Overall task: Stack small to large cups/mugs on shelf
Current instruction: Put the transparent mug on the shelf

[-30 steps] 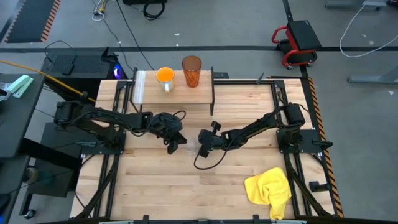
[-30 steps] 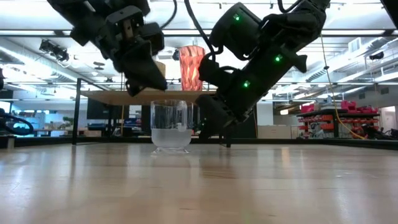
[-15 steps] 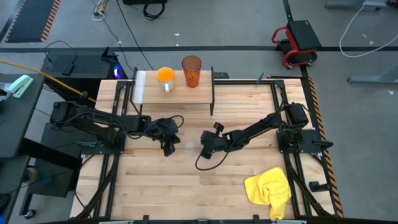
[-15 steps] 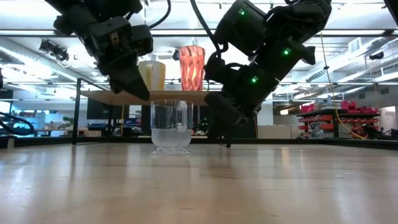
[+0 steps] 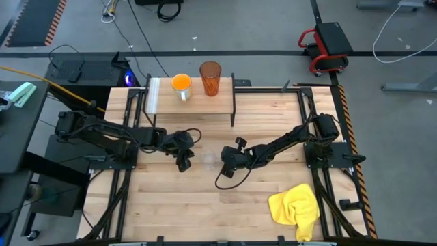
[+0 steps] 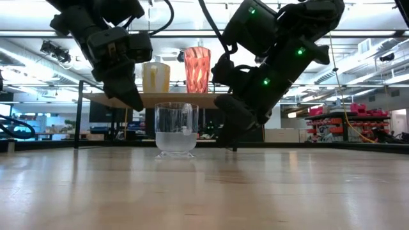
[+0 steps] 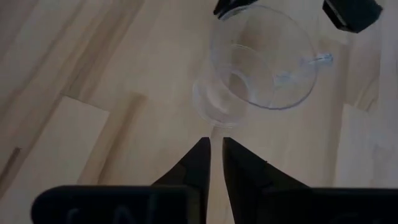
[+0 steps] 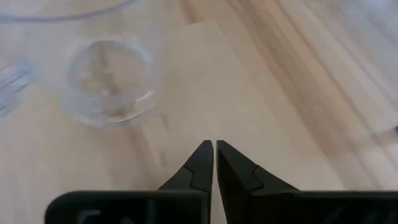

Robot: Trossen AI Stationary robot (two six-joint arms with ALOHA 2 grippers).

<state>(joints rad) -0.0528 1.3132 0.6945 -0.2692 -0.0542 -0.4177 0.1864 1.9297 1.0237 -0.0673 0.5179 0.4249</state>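
Three cups — clear glass (image 6: 174, 130), orange mug (image 5: 181, 84), ribbed tumbler (image 5: 210, 78).

Clear glass (image 6: 174, 130) upright on table; mug (image 5: 181, 85), tumbler (image 5: 210, 78) on shelf (image 5: 158, 100).

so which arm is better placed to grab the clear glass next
Left, marginally. Both shut grippers flank the clear glass on the table; the left gripper points straight at it, while the right gripper is aimed beside it.

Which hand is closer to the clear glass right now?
Roughly even; right looks marginally closer. The clear glass stands on the table between them: the left hand on one side, the right hand on the other, both shut, neither touching it.
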